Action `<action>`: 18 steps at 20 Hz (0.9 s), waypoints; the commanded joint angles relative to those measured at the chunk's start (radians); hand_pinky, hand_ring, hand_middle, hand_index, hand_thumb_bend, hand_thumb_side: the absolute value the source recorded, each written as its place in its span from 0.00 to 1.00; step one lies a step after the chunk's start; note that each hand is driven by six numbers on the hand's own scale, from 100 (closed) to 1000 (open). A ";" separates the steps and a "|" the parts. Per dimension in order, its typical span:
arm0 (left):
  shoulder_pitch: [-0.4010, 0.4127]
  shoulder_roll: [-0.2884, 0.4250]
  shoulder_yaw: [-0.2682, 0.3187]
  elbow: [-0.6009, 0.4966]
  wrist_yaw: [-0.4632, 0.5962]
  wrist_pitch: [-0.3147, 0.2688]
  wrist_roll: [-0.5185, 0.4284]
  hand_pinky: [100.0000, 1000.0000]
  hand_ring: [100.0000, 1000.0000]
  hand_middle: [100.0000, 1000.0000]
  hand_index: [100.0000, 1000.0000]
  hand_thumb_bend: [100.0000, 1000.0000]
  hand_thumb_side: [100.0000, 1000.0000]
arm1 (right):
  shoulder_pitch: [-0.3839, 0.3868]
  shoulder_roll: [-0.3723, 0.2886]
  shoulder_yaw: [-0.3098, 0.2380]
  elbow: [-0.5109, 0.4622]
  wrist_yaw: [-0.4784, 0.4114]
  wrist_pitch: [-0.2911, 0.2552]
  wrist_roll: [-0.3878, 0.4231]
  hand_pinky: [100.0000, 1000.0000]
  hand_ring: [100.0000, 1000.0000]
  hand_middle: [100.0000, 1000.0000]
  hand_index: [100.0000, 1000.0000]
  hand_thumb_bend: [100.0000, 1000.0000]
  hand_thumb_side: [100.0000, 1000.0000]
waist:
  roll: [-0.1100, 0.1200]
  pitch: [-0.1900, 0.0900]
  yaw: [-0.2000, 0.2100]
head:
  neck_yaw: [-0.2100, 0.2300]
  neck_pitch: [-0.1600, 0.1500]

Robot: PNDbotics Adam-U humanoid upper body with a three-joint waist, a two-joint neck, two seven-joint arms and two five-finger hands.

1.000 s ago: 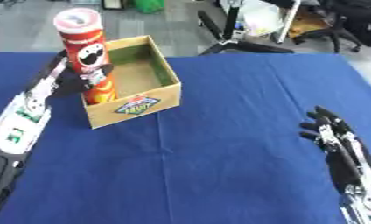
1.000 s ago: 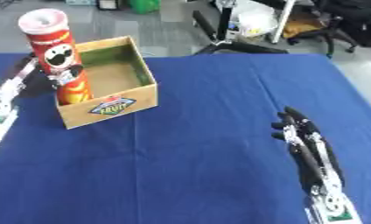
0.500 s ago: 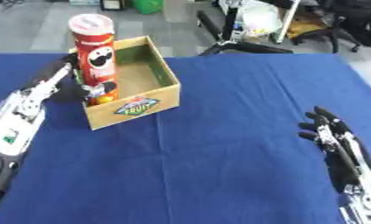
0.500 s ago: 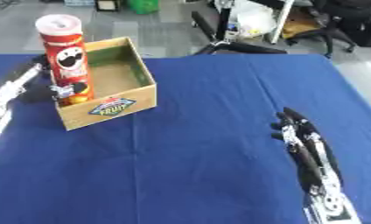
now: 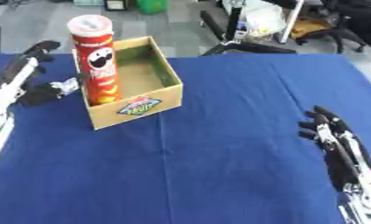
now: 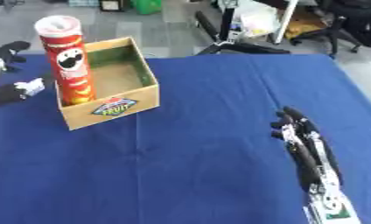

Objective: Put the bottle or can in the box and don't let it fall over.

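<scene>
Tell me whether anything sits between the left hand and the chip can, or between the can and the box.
Nothing visible does. The red chip can already stands upright inside the cardboard box, against its left wall. The left hand is open just outside that wall, apart from the can, with only the wall's low edge between them.

A blue cloth (image 5: 219,144) covers the desk from edge to edge. Beyond its far edge lies a grey floor (image 5: 181,24), where a green bin (image 5: 151,5) stands near the top of the view, with black office chairs (image 6: 349,22) at the upper right
</scene>
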 commanded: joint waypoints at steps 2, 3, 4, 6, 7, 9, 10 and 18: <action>0.073 0.018 0.052 -0.141 0.050 0.022 0.076 0.80 0.88 0.98 1.00 0.40 0.71 | -0.008 -0.026 -0.011 -0.015 0.005 -0.002 -0.004 0.71 0.73 0.78 0.87 0.00 0.53 | 0.005 -0.017 0.005 | -0.007 -0.013; 0.100 0.009 0.060 -0.168 0.070 0.020 0.093 0.79 0.88 0.98 1.00 0.38 0.71 | -0.009 -0.026 -0.012 -0.015 0.005 -0.002 -0.005 0.71 0.73 0.78 0.87 0.00 0.53 | 0.005 -0.016 0.007 | -0.007 -0.013; 0.125 -0.002 0.066 -0.192 0.091 0.015 0.109 0.78 0.88 0.97 1.00 0.37 0.71 | -0.009 -0.026 -0.013 -0.015 0.005 -0.002 -0.006 0.71 0.73 0.78 0.87 0.00 0.53 | 0.005 -0.016 0.009 | -0.007 -0.012; 0.170 -0.027 0.078 -0.231 0.138 -0.003 0.140 0.77 0.86 0.96 1.00 0.34 0.72 | -0.008 -0.027 -0.013 -0.015 0.005 -0.002 -0.006 0.71 0.73 0.78 0.87 0.00 0.53 | 0.003 -0.016 0.013 | -0.007 -0.010; 0.193 -0.042 0.083 -0.248 0.162 -0.016 0.155 0.76 0.86 0.96 1.00 0.33 0.72 | -0.008 -0.027 -0.013 -0.015 0.005 -0.002 -0.006 0.71 0.73 0.78 0.87 0.00 0.53 | 0.003 -0.017 0.014 | -0.006 -0.010; 0.233 -0.071 0.092 -0.271 0.204 -0.042 0.179 0.75 0.85 0.95 0.99 0.31 0.72 | -0.006 -0.026 -0.014 -0.016 0.004 -0.003 -0.007 0.71 0.73 0.78 0.87 0.00 0.53 | 0.002 -0.017 0.017 | -0.005 -0.010; 0.250 -0.088 0.096 -0.278 0.222 -0.055 0.187 0.75 0.85 0.95 0.99 0.30 0.72 | -0.006 -0.027 -0.015 -0.015 0.004 -0.003 -0.007 0.71 0.73 0.78 0.87 0.00 0.53 | 0.001 -0.017 0.020 | -0.005 -0.009; 0.330 -0.244 0.134 -0.269 0.352 -0.134 0.196 0.72 0.82 0.92 0.97 0.25 0.74 | 0.001 -0.022 -0.016 -0.017 0.002 -0.004 -0.008 0.71 0.73 0.78 0.86 0.00 0.53 | -0.003 -0.024 0.039 | -0.004 -0.003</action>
